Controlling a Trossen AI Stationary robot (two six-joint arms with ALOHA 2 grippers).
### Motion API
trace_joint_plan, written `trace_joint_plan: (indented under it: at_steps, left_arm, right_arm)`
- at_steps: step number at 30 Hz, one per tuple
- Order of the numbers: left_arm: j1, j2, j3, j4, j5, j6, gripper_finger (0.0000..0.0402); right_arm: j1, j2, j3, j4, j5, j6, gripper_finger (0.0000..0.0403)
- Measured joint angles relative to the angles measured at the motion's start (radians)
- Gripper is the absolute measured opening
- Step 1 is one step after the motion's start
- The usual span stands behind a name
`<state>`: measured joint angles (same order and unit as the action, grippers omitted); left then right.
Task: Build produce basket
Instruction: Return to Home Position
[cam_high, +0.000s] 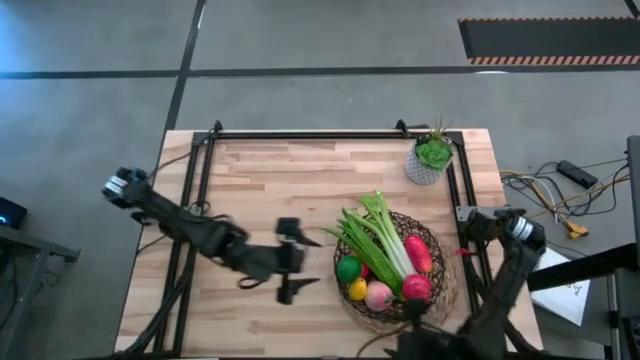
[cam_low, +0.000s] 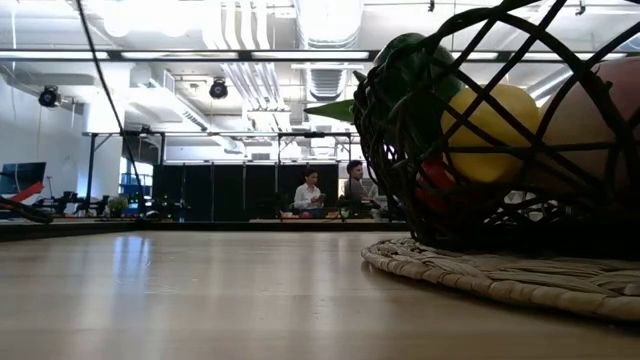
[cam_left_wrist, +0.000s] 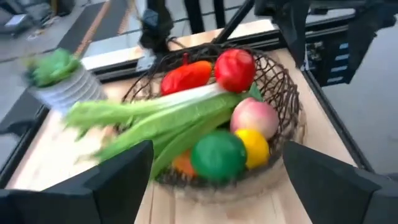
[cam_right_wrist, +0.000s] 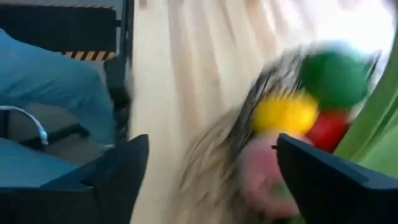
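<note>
Dark wire mesh of the basket (cam_low: 372, 100) is filling the near right of the low view, and it is sitting on a pale woven mat (cam_low: 500, 272). From above, the basket (cam_high: 437, 248) is standing on the right half of the table (cam_high: 260, 180), toward its front edge. It is holding the produce: a white-stalked leafy green (cam_high: 375, 235) is lying across it, with its leaves poking over the rim toward the table's middle. A lime (cam_high: 348, 268), a lemon (cam_high: 357, 289), a pink peach (cam_high: 379, 295) and a red apple (cam_high: 416, 287) are lining the front rim. A red-orange piece (cam_high: 419, 255) is resting beside the stalks.

A small grey pot with a green plant (cam_high: 431, 160) is standing apart from the basket, at the table's far right corner.

To the left of the basket, the left end effector (cam_high: 314, 262) is hovering over bare table, pointing at the mesh without touching it, its fingers spread wide and released. At the basket's front edge the right end effector (cam_right_wrist: 211, 143) is hanging, also released and gripping nothing, with its arm folded back along the table's right side.

Beyond the table's right edge, cables (cam_high: 550, 190) are trailing over the floor. Far behind the table, two people (cam_low: 310, 192) are sitting in the room.
</note>
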<state>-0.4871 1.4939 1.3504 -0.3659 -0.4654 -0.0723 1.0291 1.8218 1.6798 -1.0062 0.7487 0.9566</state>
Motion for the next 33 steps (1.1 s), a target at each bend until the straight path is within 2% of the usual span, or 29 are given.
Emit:
trace_joint_plan:
  at_steps: [3, 7, 12, 17, 22, 26, 31, 33]
  left_arm:
    - [-0.069, -0.109, -0.092, -0.028, -0.107, -0.073, 0.0340]
    - [-0.152, -0.296, -0.269, -0.043, -0.283, -0.174, 0.0340]
    - [-0.192, -0.568, -0.489, -0.036, -0.303, -0.260, 0.0336]
    - [-0.195, -0.819, -0.656, -0.026, -0.302, -0.224, 0.0301]
    - [-0.195, -0.996, -0.771, 0.029, -0.300, -0.116, 0.0234]
    - [-0.194, -1.124, -0.835, 0.052, -0.301, -0.071, 0.0160]
    - [-0.193, -1.280, -0.905, 0.052, -0.307, -0.065, 0.0042]
    - [-0.194, -1.342, -0.939, 0.038, -0.304, -0.046, 0.0012]
  right_arm:
    - [-0.073, -0.078, 0.000, -0.010, 0.016, -0.218, 0.0285]
    - [-0.167, -0.221, -0.032, -0.096, 0.048, -0.333, 0.0212]
    - [-0.286, -0.488, -0.216, -0.101, 0.029, -0.322, 0.0130]
    - [-0.360, -0.790, -0.508, 0.100, -0.071, -0.345, 0.0063]
    - [-0.445, -1.072, -0.818, 0.430, -0.180, -0.486, 0.0015]
    - [-0.545, -1.253, -1.020, 0.648, -0.328, -0.593, 0.0009]
    - [-0.673, -1.415, -1.158, 0.751, -0.540, -0.665, 0.0009]
    - [-0.708, -1.465, -1.187, 0.753, -0.594, -0.682, 0.0008]
